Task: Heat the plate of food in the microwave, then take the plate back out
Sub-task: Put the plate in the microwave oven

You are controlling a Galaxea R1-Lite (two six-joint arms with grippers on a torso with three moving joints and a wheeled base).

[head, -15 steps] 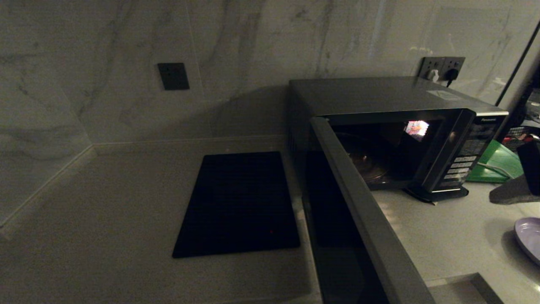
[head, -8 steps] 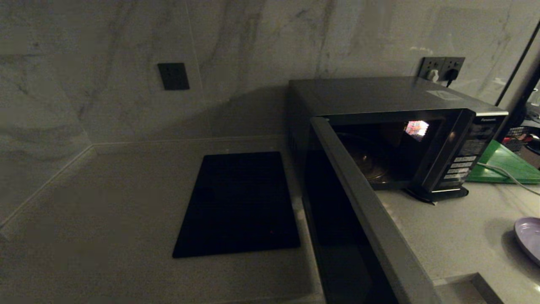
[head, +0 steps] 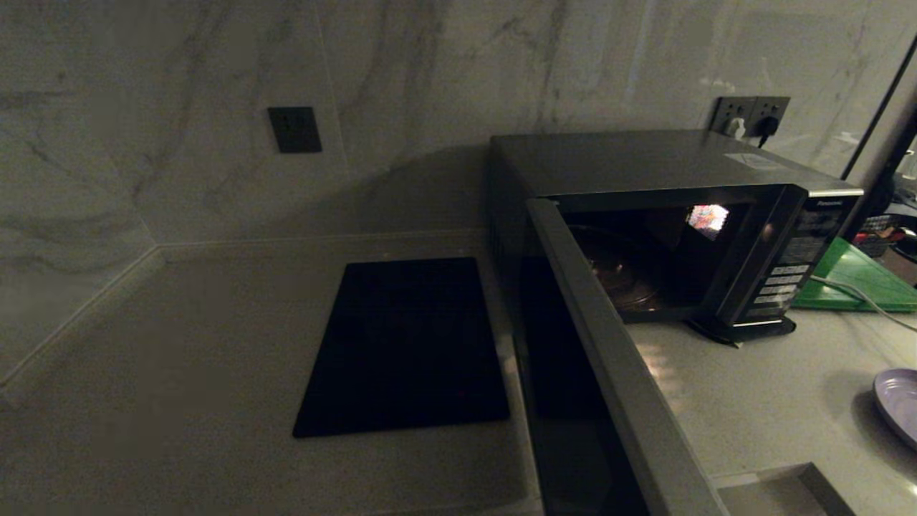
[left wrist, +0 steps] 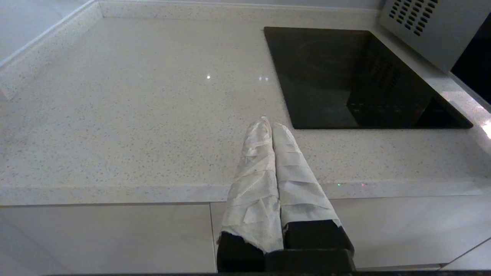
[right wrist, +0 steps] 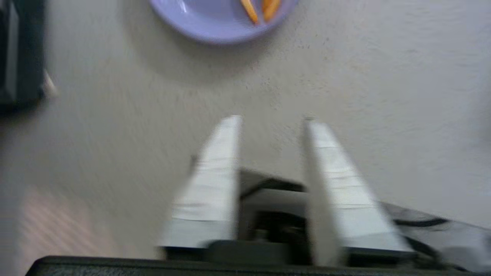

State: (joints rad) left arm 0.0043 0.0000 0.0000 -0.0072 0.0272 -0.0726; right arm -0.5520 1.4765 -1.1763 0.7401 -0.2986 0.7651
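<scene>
Lilac plate of food [right wrist: 220, 19] lies near the parted right tool [right wrist: 270, 119].

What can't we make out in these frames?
- Plate of food: cut by the head view's right edge; in the right wrist view its far side is cut off.
- Microwave cavity: its swung-out door hides the left part.
- Right gripper: absent from head view; motion-blurred at the wrist.
- Left gripper: wrist view only.

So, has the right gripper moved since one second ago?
Yes. It stood beside the green board at the head view's right edge; now it is out of that view, over the counter near the plate of food.
</scene>
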